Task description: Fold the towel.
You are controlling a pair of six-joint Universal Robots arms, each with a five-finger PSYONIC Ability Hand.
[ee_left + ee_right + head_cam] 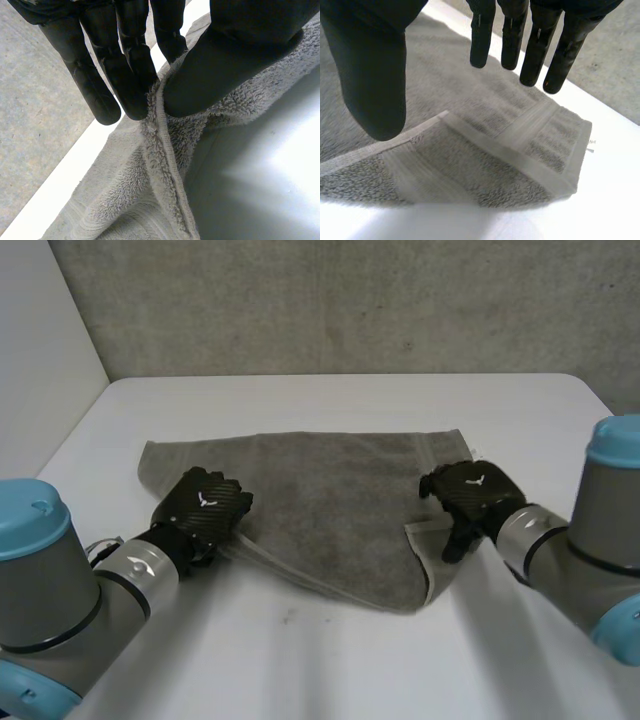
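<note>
Grey concrete wall (350, 300) stood behind the white bench (330, 660). At eight o'clock on the grey towel (330, 480), the left hand (205, 505) pinched the near hem between thumb and fingers. The towel lay spread mid-bench, its near edge rumpled. At four o'clock the right hand (470, 495) hovered with straight fingers over a turned-over corner, gripping nothing. The first fold seemed to be starting. Next, the right hand likely needed to close on that corner so both could carry the edge towards twelve o'clock.
</note>
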